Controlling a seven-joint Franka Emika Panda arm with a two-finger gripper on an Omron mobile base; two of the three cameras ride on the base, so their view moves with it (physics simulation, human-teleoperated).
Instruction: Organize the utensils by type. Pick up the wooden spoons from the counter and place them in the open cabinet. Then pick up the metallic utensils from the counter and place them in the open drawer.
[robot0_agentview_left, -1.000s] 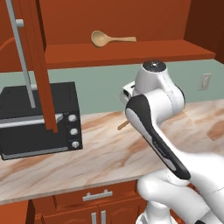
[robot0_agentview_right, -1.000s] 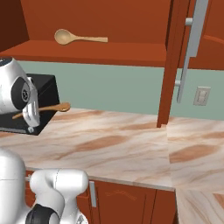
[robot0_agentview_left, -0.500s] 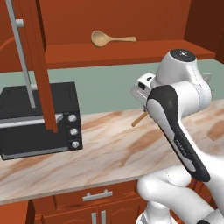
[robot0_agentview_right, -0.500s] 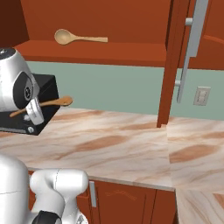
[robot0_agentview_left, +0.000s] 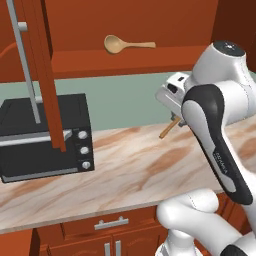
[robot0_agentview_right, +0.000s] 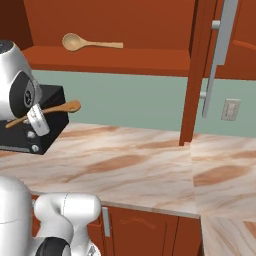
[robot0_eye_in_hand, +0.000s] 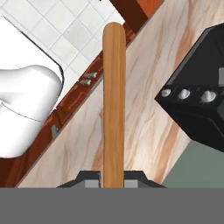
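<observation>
Gripper (robot0_agentview_right: 38, 120) clamped mid-handle on tan wooden spoon (robot0_agentview_right: 55, 109), held above pinkish marble counter (robot0_agentview_right: 130, 165); lift level, clear shelf lip, set down beside other wooden spoon (robot0_agentview_right: 85, 44) in reddish-brown open cabinet (robot0_agentview_right: 125, 60).

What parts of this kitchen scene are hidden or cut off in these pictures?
- Held wooden spoon: in the left base view the arm hides all but its handle end; in the hand view the picture's bottom cuts off its bowl.
- End effector: in the right base view the fingers are too small to make out.
- Toaster oven: the left edge cuts it off in the left base view; the arm covers part in the right base view.
</observation>
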